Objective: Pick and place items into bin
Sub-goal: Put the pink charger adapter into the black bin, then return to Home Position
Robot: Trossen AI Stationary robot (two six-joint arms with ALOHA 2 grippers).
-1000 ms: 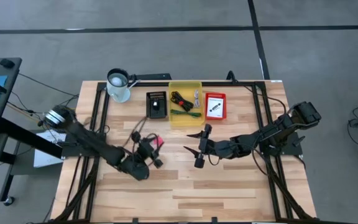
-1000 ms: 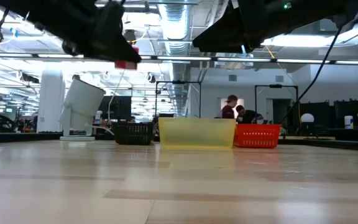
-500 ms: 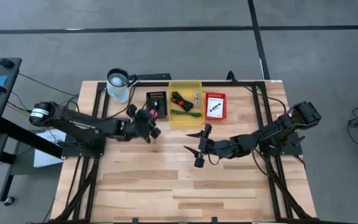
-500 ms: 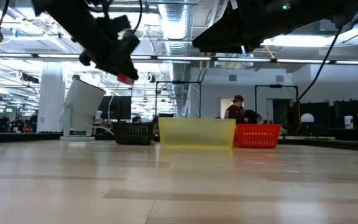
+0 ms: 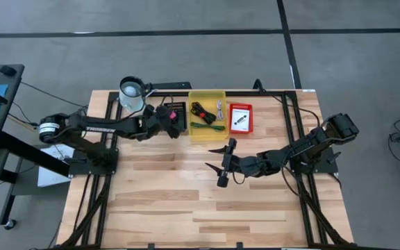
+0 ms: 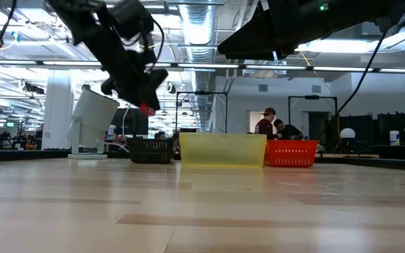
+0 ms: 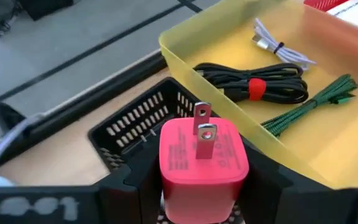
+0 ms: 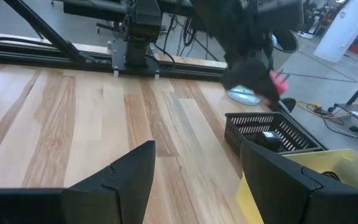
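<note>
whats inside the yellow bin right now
The yellow bin holds a black coiled cable, a white cable and a green braided cable. Its near corner is clear of the pink plug.

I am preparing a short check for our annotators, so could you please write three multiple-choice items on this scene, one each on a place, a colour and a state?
1. Where is the left gripper?
A. above the black basket
B. above the red bin
C. at the table's near edge

2. What colour is the plug it holds?
A. green
B. pink-red
C. white

3. How are the right gripper's fingers?
A. shut on a cable
B. shut, empty
C. open, empty

Answers: A, the high view shows it over the basket; B, the left wrist view shows the pink-red body; C, its fingers are spread with nothing between them.
</note>
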